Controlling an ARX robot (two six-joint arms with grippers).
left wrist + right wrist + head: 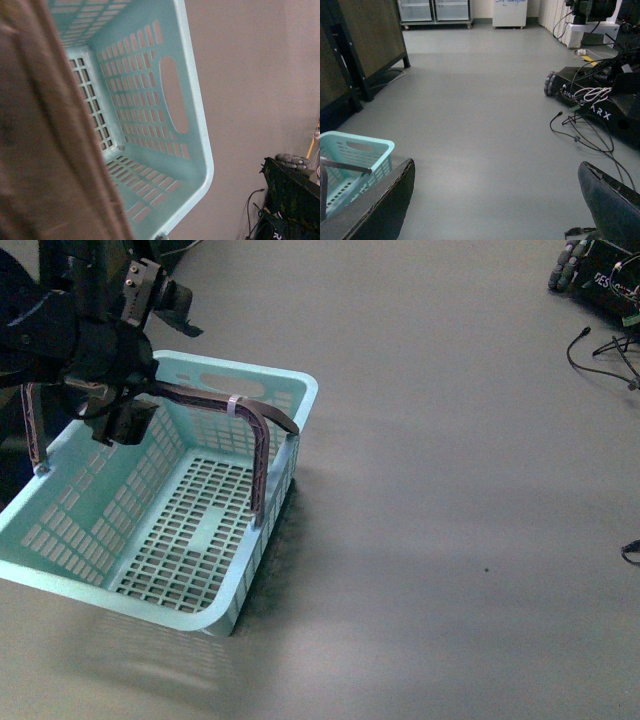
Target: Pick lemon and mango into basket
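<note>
The turquoise basket (262,370) is at the left of the front view, tilted, with a shadow on the floor beneath it. Its slotted floor shows bare, with no fruit on it. My left gripper (122,408) is shut on one grey-brown handle (210,398) above the basket. In the left wrist view that handle (45,150) is a brown blur close up, with the basket wall (150,100) behind it. My right gripper (497,210) is open over bare floor, and the basket (357,150) lies off to its side. Lemon and mango are out of view.
A black wheeled machine (602,95) with loose cables (577,130) stands on the grey floor on the right; it also shows as the black machine (600,275) at the far right of the front view. Dark panels on legs (365,45) stand on the other side.
</note>
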